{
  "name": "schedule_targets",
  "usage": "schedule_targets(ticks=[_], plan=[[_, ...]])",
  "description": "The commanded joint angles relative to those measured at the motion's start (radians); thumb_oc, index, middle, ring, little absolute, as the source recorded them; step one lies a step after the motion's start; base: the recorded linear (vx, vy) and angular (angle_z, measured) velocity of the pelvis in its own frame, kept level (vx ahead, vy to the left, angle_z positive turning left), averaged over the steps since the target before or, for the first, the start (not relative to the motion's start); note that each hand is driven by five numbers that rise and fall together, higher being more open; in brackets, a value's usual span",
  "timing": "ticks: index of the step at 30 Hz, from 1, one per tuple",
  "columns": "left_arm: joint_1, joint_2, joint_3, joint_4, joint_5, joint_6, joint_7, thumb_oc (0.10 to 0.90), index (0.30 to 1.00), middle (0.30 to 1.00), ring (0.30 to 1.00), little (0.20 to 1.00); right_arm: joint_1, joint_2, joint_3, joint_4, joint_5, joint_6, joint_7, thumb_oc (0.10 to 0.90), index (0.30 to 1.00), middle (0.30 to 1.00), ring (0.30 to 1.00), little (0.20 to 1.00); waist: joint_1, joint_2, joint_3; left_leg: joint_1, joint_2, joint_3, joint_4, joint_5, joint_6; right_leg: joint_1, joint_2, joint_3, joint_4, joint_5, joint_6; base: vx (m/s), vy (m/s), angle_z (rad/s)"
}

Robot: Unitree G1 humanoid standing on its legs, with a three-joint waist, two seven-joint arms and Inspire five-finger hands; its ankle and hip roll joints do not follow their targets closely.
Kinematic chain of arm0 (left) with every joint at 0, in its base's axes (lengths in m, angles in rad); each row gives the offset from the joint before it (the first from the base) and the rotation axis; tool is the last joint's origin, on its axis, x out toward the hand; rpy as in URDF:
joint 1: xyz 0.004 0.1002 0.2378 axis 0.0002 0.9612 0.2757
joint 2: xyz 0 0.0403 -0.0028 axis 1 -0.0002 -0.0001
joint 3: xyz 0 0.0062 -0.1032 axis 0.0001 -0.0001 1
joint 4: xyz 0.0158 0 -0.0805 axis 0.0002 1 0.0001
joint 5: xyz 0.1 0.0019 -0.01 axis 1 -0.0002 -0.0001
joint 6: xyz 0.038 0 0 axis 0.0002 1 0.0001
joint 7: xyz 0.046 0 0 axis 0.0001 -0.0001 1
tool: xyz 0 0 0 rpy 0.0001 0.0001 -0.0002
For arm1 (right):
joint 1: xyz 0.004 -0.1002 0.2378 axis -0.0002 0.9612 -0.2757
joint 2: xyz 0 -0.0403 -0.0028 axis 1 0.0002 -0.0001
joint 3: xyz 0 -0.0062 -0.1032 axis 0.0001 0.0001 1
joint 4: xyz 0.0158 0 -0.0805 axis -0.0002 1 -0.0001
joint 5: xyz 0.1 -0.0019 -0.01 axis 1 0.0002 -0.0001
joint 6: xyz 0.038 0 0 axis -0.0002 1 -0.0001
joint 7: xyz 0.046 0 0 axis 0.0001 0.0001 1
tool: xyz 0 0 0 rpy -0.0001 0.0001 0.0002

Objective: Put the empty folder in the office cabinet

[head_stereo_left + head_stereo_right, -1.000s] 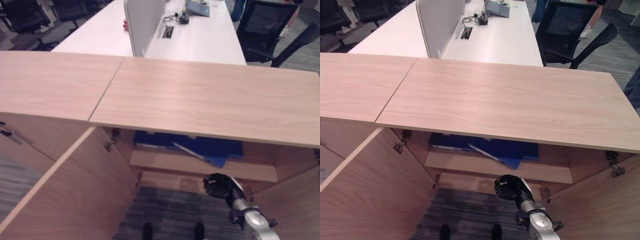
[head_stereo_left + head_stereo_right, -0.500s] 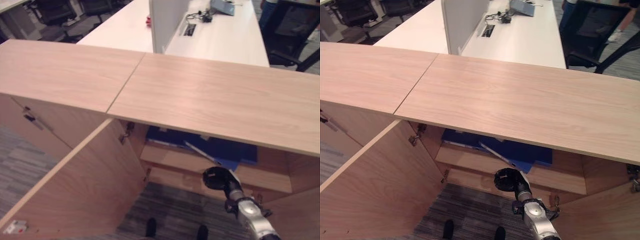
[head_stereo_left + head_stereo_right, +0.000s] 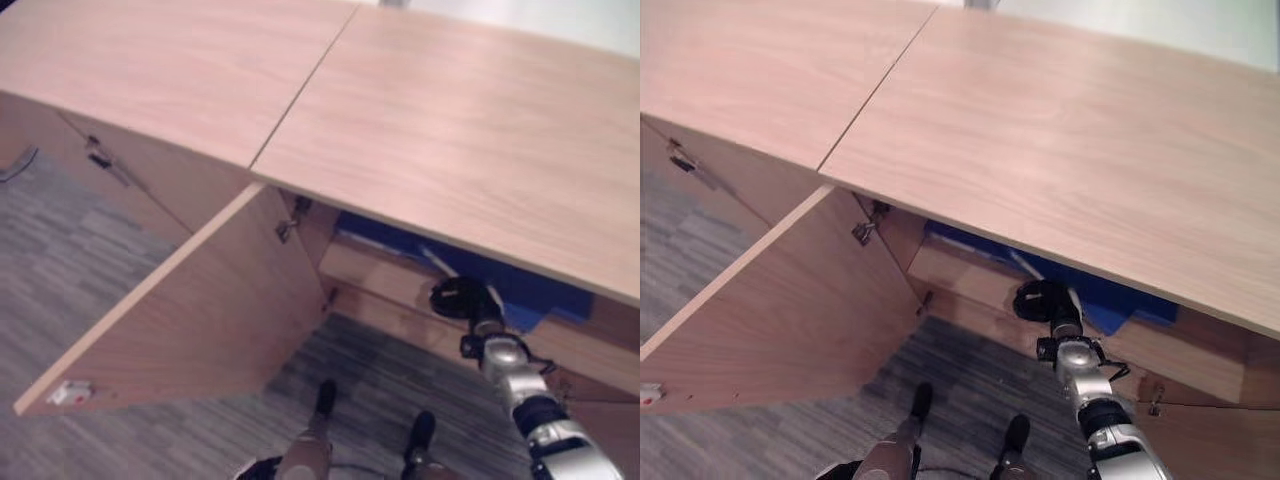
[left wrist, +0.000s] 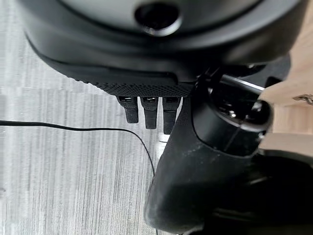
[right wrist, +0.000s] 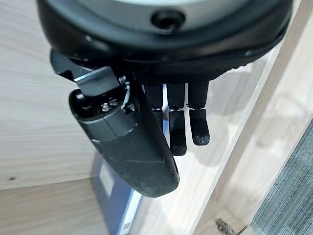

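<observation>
Cabinet: my view has swung down and left; its left door stands open at 9 o'clock.
Folder: blue, lying on the shelf inside, apparently placed.
Right hand: moving near the shelf edge, fingers relaxed, holding nothing.
Left hand: fingers slack over the floor.
Meaning: I judge pushing the folder further in remains.
</observation>
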Motion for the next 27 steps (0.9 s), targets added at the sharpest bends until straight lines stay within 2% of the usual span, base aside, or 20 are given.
schedule_targets(ticks=[1, 4, 21, 27], plan=[[-0.07, 0.005, -0.041, -0.029, -0.039, -0.056, -0.004, 0.8, 0.9, 0.9, 0.9, 0.9, -0.069, -0.07, -0.023, -0.055, 0.004, -0.079, -0.028, 0.4, 0.3, 0.3, 0.3, 0.3, 0.03, -0.002, -0.012, 0.044, 0.018, -0.017, 0.004, -0.094, -0.015, -0.074, -0.089, 0.025, 0.269, -0.16, 0.049, -0.05, 0.0, 0.07], [-0.068, 0.008, -0.058, -0.041, -0.049, -0.059, -0.003, 0.8, 0.9, 0.9, 0.9, 0.9, -0.122, -0.089, -0.02, 0.005, 0.002, -0.071, -0.04, 0.4, 0.3, 0.3, 0.3, 0.3, 0.045, 0.016, 0.014, 0.012, 0.016, -0.021, 0.011, -0.085, -0.014, -0.106, -0.096, 0.019, 0.298, -0.167, 0.046, -0.06, 0.012, 0.05], [-0.043, 0.033, -0.124, -0.09, -0.068, -0.071, -0.012, 0.8, 0.9, 0.9, 0.9, 0.9, -0.27, -0.174, -0.027, 0.226, 0.041, -0.067, -0.065, 0.4, 0.3, 0.3, 0.3, 0.3, 0.076, 0.069, 0.083, -0.057, 0.003, -0.033, 0.017, -0.068, -0.014, -0.204, -0.115, 0.022, 0.37, -0.194, 0.043, -0.02, -0.002, 0.04], [-0.048, 0.048, -0.143, -0.107, -0.076, -0.077, -0.014, 0.8, 0.9, 0.9, 0.9, 0.9, -0.318, -0.242, -0.039, 0.332, 0.054, -0.06, -0.069, 0.4, 0.3, 0.3, 0.3, 0.3, 0.08, 0.087, 0.105, -0.08, -0.001, -0.037, 0.019, -0.062, -0.014, -0.24, -0.122, 0.022, 0.397, -0.202, 0.043, -0.02, -0.004, 0.02]])
